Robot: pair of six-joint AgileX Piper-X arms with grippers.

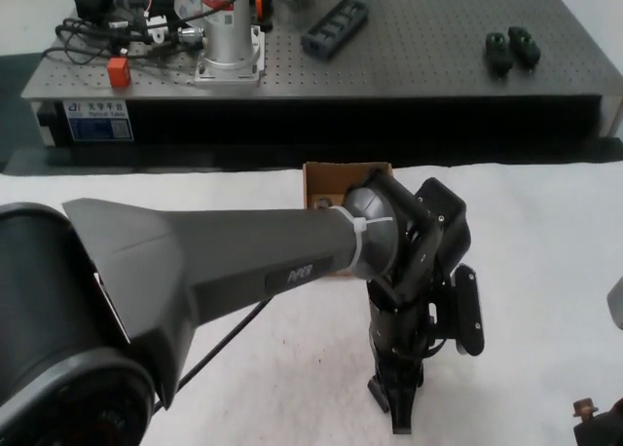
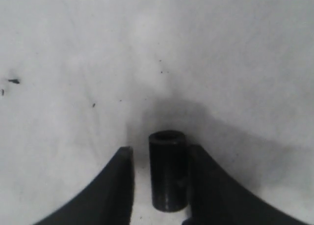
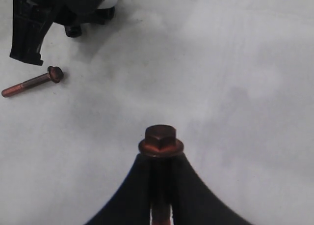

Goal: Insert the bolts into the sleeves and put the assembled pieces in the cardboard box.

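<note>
Left tool (image 2: pixel 162 151): pointed down at the white-covered table (image 2: pixel 221 48), fingers parted, straddling a black sleeve (image 2: pixel 168 178). The sleeve touches one finger; a strip of table shows between it and the other finger, so it is not clamped. The sleeve's open end faces the wrist camera.

Right tool (image 3: pixel 161 158): clenched on a copper-coloured hex flange bolt (image 3: pixel 161 140), with the shank between the fingers and the head sticking out past the fingertips. It is held above the table at the near right edge of the high view.

Second bolt (image 3: pixel 32 82): lies flat on the table, close to the left arm's tool.

Cardboard box (image 1: pixel 311 185): on the table beyond the left arm, partly hidden by that arm's wrist.
</note>
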